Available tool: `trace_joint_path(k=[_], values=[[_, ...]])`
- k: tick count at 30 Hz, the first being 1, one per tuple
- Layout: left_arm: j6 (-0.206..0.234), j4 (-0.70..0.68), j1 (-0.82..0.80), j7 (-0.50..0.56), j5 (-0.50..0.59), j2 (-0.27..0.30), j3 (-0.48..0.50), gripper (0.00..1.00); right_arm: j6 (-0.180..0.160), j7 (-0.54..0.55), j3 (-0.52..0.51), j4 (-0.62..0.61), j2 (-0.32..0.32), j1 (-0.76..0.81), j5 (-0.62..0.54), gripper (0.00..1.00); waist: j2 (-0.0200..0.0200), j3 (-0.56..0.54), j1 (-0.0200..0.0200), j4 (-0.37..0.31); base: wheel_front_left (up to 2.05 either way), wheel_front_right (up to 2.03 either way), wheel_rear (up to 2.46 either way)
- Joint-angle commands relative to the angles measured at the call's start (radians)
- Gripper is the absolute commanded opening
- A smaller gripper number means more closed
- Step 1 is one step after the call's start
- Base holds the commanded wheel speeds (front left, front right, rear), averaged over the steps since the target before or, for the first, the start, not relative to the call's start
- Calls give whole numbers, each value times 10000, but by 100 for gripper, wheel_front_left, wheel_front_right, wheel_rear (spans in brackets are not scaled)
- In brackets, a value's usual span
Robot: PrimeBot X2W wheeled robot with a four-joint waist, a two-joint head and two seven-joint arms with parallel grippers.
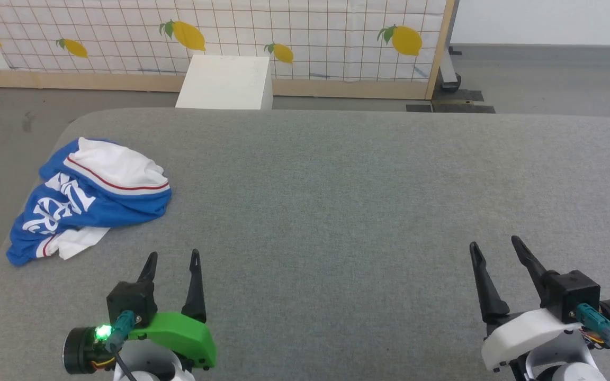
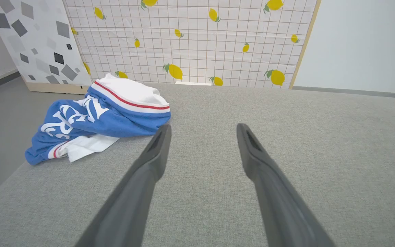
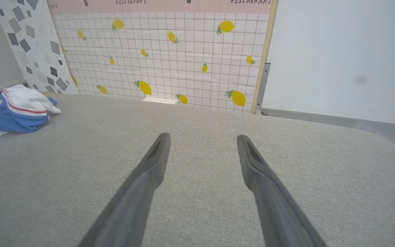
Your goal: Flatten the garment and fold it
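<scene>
The garment lies crumpled near the far left corner of the table. It looks soft and limp, so I'd pinch a blue hem edge or a white sleeve. The left claw and right claw hang released, holding nothing.

Blue garment, white sleeves, red stripe; grey table; lemon-print panel

Table open ahead; garment (crumpled heap) occupies its left edge.
</scene>
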Motion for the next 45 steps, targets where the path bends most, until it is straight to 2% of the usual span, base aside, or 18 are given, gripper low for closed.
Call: trace_joint_path(k=[1,45], values=[[83,70,-104,-104,-128,69,-47,100,-5,-120,-25,57,11,-119,105,100,0,-2,0,2,0,0,0],[816,825,-107,-1032,-1323,443,-707,100,-10,-1075,-111,788,23,-252,496,100,0,-202,0,65,0,0,0]])
